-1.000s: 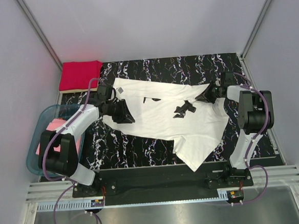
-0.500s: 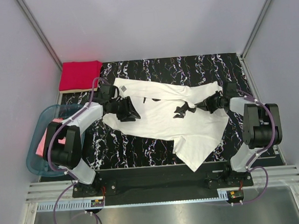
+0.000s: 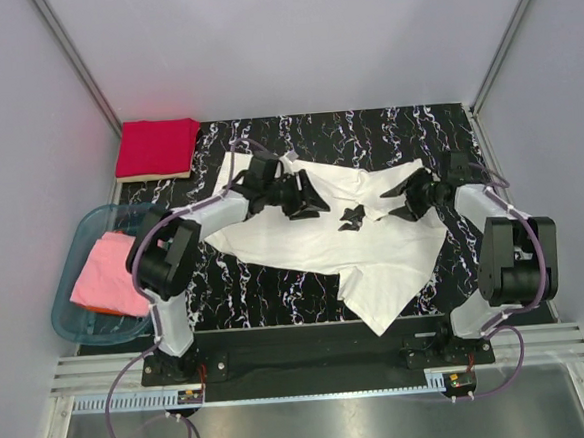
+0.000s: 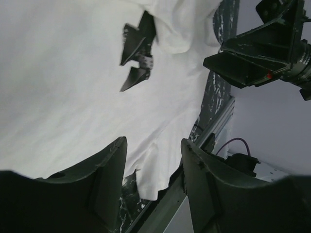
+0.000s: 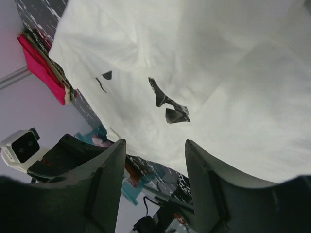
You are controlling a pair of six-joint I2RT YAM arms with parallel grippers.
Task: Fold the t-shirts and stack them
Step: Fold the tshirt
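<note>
Both arms reach inward over the white shirt (image 3: 294,244). Left tool (image 3: 311,200) and right tool (image 3: 397,201) stand open, empty.

Black white-streaked mat (image 3: 267,286) lies flat, centre of scene. Translucent teal tub (image 3: 81,242) just beside mat's left edge, near side. Slotted metal rail (image 3: 314,386) along near edge. Pale grey walls (image 3: 309,37) enclose three sides.

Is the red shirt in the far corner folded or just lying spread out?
Folded: the red t-shirt is a compact, straight-edged rectangle with no sleeves sticking out.
</note>
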